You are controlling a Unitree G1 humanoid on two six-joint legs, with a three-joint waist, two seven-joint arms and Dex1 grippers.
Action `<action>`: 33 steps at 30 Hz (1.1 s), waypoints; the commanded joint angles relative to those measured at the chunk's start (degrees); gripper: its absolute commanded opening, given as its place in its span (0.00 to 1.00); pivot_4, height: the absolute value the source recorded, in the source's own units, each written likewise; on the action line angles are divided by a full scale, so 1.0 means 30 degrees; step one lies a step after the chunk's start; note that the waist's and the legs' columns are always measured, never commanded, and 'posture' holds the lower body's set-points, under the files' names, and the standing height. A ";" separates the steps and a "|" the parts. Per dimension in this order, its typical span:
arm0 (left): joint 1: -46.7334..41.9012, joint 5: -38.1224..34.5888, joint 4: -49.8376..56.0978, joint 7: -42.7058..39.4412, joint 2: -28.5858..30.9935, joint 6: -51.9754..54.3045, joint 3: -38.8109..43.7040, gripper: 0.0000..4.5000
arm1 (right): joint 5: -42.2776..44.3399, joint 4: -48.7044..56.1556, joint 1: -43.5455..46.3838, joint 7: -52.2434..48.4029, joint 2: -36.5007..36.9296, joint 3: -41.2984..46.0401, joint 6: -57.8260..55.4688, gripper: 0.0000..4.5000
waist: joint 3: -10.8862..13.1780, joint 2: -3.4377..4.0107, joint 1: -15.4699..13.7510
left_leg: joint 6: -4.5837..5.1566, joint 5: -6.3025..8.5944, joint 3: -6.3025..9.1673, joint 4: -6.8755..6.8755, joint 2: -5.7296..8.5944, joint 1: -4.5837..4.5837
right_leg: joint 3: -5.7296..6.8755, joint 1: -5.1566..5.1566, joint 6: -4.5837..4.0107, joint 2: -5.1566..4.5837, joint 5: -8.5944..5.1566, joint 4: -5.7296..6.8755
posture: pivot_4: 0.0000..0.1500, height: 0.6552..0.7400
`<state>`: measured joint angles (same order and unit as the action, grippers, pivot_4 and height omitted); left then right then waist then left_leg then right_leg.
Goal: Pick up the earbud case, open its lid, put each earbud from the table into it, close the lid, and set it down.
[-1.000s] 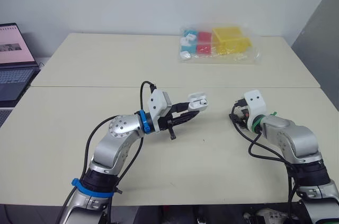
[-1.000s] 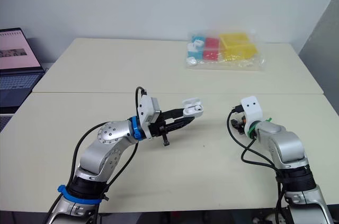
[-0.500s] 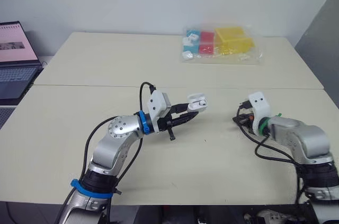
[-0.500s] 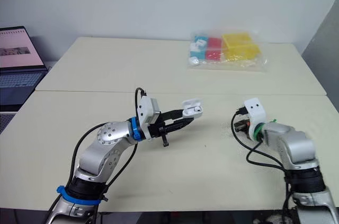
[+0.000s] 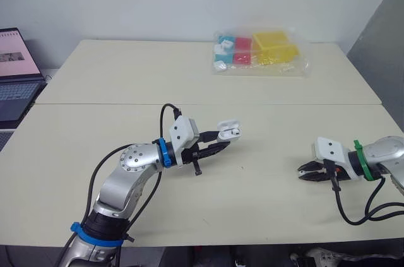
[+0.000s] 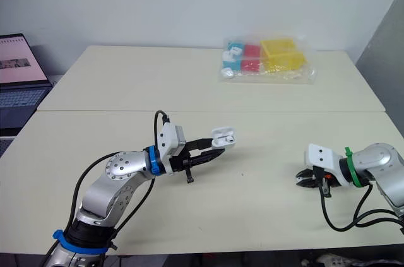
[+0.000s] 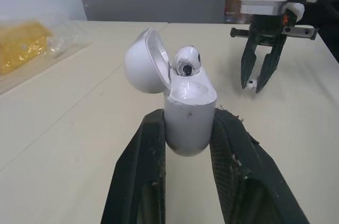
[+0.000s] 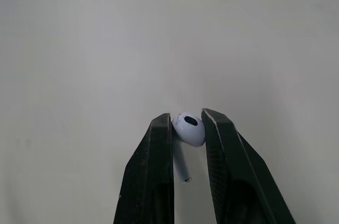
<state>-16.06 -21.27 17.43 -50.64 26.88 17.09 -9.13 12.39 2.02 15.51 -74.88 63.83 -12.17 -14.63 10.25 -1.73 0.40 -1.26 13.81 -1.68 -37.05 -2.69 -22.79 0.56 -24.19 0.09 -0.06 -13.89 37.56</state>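
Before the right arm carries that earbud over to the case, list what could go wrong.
The right claw pinches the second earbud only by its rounded head, stem dangling; it could squirt out.
The left claw holds the earbud case low on its body, so pressing the bud into the empty slot might tilt it.
The seated earbud sits beside that slot and could get knocked.

Left claw (image 5: 222,146) raised and clamped; right claw (image 5: 302,171) low, pinching.
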 commanded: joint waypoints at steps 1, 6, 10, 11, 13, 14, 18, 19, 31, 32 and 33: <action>0.0252 -0.0290 0.1287 0.0090 0.0269 0.0076 0.0341 0.18 | -0.0254 -0.0419 0.0519 -0.1673 0.0034 -0.0249 0.0846 0.10 | 0.0001 0.0000 -0.0016 | -0.0001 -0.0001 -0.0001 -0.0001 0.0001 -0.0001 | -0.0003 -0.0001 0.0000 -0.0001 0.0000 0.0000 | 1.00 0.95; 0.0423 -0.0391 0.1532 0.0224 0.0447 0.0241 0.0464 0.18 | -0.1141 -0.0701 0.0831 -0.2061 -0.0015 -0.0555 0.0544 0.10 | 0.0000 0.0000 -0.0076 | -0.0002 -0.0002 -0.0005 -0.0028 0.0010 0.0009 | -0.0003 0.0003 0.0000 -0.0018 0.0000 0.0034 | 1.00 0.95; 0.0423 -0.0386 0.1555 0.0269 0.0391 0.0307 0.0485 0.18 | -0.1440 -0.1121 0.1127 -0.2357 -0.0106 -0.0520 0.0324 0.10 | 0.0000 0.0001 -0.0076 | -0.0004 -0.0002 -0.0009 -0.0026 0.0009 0.0022 | -0.0007 0.0005 -0.0002 -0.0017 0.0000 0.0047 | 1.00 0.95; 0.0425 -0.0385 0.1542 0.0275 0.0374 0.0299 0.0477 0.18 | -0.1498 -0.1168 0.1182 -0.2300 -0.0208 -0.0492 0.0249 0.10 | 0.0000 0.0000 -0.0076 | -0.0003 -0.0002 -0.0008 -0.0026 0.0010 0.0024 | -0.0008 0.0005 -0.0002 -0.0016 0.0000 0.0048 | 1.00 0.95; 0.0428 -0.0370 0.1563 0.0290 0.0358 0.0309 0.0437 0.18 | -0.1710 -0.1213 0.1224 -0.2196 -0.0269 -0.0502 0.0085 0.10 | 0.0000 0.0001 -0.0072 | -0.0003 -0.0002 -0.0012 -0.0028 0.0009 0.0028 | -0.0012 0.0005 -0.0003 -0.0015 0.0000 0.0055 | 1.00 0.95; 0.0432 -0.0359 0.1561 0.0284 0.0362 0.0302 0.0421 0.18 | -0.1825 -0.1211 0.1241 -0.2146 -0.0275 -0.0534 -0.0045 0.10 | 0.0000 0.0001 -0.0082 | -0.0003 -0.0003 -0.0011 -0.0028 0.0009 0.0030 | -0.0012 0.0007 -0.0003 -0.0015 0.0000 0.0058 | 1.00 0.95; 0.0475 -0.0351 0.1525 0.0262 0.0349 0.0268 0.0395 0.18 | -0.1800 -0.0934 0.1265 -0.1856 -0.0508 -0.0346 -0.0823 0.17 | -0.0001 0.0001 -0.0087 | -0.0005 -0.0003 -0.0012 -0.0031 0.0008 0.0030 | -0.0014 0.0010 -0.0003 -0.0016 0.0000 0.0060 | 1.00 0.95; 0.0495 -0.0351 0.1531 0.0271 0.0339 0.0270 0.0387 0.18 | -0.1781 -0.0879 0.1313 -0.1948 -0.0512 -0.0374 -0.0941 0.26 | -0.0001 0.0000 -0.0088 | -0.0004 -0.0003 -0.0013 -0.0036 0.0009 0.0033 | -0.0017 0.0015 -0.0003 -0.0017 0.0000 0.0061 | 1.00 0.95; 0.0704 -0.0362 0.1603 0.0493 0.0132 0.0281 0.0241 0.18 | -0.0446 0.1805 0.1209 -0.2035 0.0460 0.1587 -0.2483 0.64 | 0.0003 0.0017 -0.0078 | -0.0006 -0.0004 -0.0039 -0.0054 0.0011 0.0095 | -0.0024 0.0028 -0.0010 -0.0017 -0.0002 0.0138 | 1.00 0.95; 0.0741 -0.0359 0.1604 0.0515 0.0110 0.0264 0.0226 0.18 | -0.0305 0.2278 0.1132 -0.1778 0.0523 0.1789 -0.3177 0.64 | 0.0003 0.0017 -0.0079 | -0.0005 -0.0004 -0.0038 -0.0048 0.0010 0.0096 | -0.0024 0.0028 -0.0014 -0.0017 -0.0005 0.0134 | 1.00 0.95; 0.0785 -0.0354 0.1596 0.0575 0.0047 0.0246 0.0214 0.18 | -0.0209 0.2852 0.0991 -0.1442 0.0542 0.1920 -0.3955 0.64 | 0.0002 0.0014 -0.0079 | -0.0006 -0.0004 -0.0032 -0.0047 0.0005 0.0089 | -0.0025 0.0027 -0.0021 -0.0016 -0.0009 0.0132 | 1.00 0.95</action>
<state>-13.84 -21.64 19.89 -49.29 27.42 18.47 -8.64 10.38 7.33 18.75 -80.17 64.86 -8.53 -23.21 10.26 -1.68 0.16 -1.28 13.80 -1.75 -37.18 -2.68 -22.52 0.48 -24.10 0.02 -0.11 -13.92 37.95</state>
